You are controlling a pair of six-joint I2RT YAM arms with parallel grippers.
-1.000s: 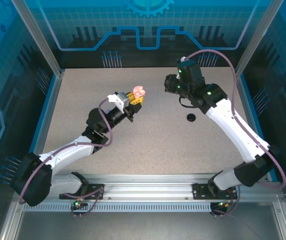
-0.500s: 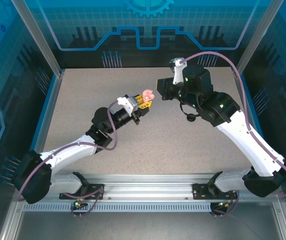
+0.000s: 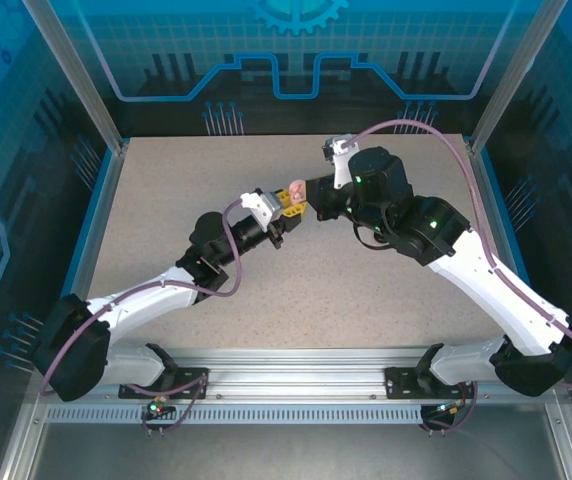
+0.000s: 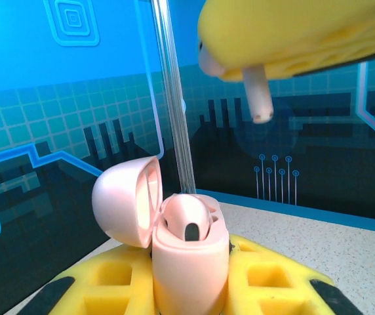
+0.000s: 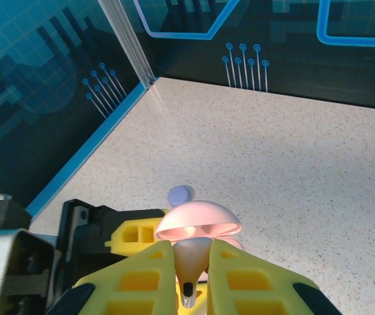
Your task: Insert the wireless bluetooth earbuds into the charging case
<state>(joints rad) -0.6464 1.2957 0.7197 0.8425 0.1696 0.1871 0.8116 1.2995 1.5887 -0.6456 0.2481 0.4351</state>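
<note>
1. Your left tool (image 3: 288,201) clamps the charging case (image 4: 189,262), its lid (image 4: 125,200) open.
2. Your right tool (image 5: 190,264) pinches a second pink earbud (image 4: 256,95) above it, stem down.
3. One pink earbud (image 4: 186,220) sits inside.
4. A lilac thing (image 5: 179,194) by the case is too small to identify.

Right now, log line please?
left end effector: shut on case, lid open | right end effector: shut on earbud | earbud outside case

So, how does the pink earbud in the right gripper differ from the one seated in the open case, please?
The held pale pink earbud hangs clear of the open pink charging case, stem bare and pointing down; the seated pale pink earbud sits in its well, only its head showing. The right gripper pinches the held one; nothing grips the seated one. Both are pale pink.
</note>
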